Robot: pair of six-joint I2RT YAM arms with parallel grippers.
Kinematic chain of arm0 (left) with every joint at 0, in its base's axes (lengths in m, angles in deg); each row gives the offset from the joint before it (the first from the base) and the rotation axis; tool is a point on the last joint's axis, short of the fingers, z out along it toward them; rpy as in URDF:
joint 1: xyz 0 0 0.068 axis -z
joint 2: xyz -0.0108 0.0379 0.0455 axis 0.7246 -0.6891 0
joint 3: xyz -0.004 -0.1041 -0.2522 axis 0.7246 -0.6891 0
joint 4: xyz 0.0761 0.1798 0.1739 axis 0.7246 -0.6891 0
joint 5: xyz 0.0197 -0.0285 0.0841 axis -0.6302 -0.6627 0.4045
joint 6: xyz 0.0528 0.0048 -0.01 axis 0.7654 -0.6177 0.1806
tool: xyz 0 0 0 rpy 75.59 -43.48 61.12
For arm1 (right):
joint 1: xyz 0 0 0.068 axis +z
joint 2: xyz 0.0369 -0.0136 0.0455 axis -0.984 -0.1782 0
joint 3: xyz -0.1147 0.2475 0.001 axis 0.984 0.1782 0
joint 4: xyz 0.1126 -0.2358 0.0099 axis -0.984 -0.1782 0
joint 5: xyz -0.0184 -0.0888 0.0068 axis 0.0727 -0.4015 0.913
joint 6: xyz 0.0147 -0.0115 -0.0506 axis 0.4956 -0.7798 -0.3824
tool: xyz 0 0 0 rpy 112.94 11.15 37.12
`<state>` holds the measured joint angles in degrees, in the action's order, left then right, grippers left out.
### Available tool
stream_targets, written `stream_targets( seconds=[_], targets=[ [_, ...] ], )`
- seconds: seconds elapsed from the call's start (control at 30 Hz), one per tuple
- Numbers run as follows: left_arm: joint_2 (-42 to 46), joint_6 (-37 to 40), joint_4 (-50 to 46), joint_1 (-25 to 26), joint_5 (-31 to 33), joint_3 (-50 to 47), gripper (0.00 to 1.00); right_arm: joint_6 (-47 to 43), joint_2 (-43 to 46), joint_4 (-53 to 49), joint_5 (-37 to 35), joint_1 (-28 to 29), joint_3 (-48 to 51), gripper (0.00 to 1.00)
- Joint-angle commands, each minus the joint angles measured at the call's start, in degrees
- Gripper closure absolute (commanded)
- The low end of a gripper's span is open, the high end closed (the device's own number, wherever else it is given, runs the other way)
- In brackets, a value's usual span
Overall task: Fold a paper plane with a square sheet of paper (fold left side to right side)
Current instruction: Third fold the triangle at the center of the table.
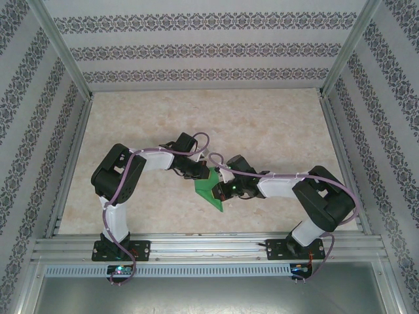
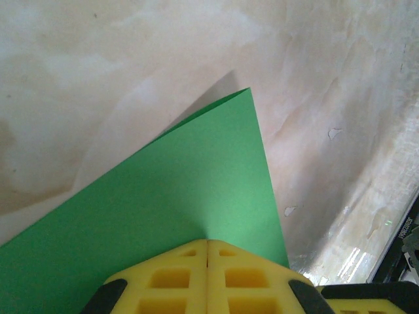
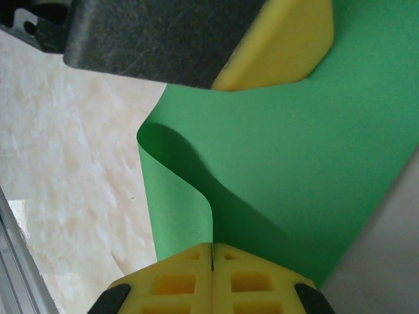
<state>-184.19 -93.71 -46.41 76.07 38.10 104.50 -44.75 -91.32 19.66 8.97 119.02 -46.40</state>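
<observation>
paper sheet (image 1: 211, 191): bright green, sat mid-table (image 2: 131, 59) btw the two arms, closer to the near edge than the far one. From the top cam its pointy end aimed toward the near side.
left gripper (image 2: 208, 247): pads pressed fully together w/ the sheet pinched btw them. A sharp corner stuck out ahead of it, lifted a bit, shadow underneath.
right gripper (image 3: 212, 250): also closed all the way, nipping the paper right where one flap curled up and over in a soft loop. The left gripper's pad was just beside it, on the far side of the same sheet.
step, imo: left side going over to the right. The flap was rolled but not creased, so prob mid-fold.
how to do it well: tbh keep one gripper as the anchor and let the other carry the flap over in a low arc. Line the edges up first, press down last. Run the crease from the middle outward so it doesn't skew.
watch out: both pinches were close together, so pulling apart could tear or wrinkle thin paper. A loop that collapses early = crooked crease.
unsure: couldn't tell how many layers each gripper had.
</observation>
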Motion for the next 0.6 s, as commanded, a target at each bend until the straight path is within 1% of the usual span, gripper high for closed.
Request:
stream_targets(
  seconds=[0.0,0.57],
  targets=[
    [-2.4,1.48,-3.37,0.96,1.75,0.4,0.93,0.41,-0.93,-0.65,-1.15,-0.59,-1.38,1.0],
    [-2.62,0.94,-3.27,0.96,1.75,0.27,0.94,-0.36,-1.95,-1.37,-1.77,-1.14,-2.35,1.0]
  ],
)
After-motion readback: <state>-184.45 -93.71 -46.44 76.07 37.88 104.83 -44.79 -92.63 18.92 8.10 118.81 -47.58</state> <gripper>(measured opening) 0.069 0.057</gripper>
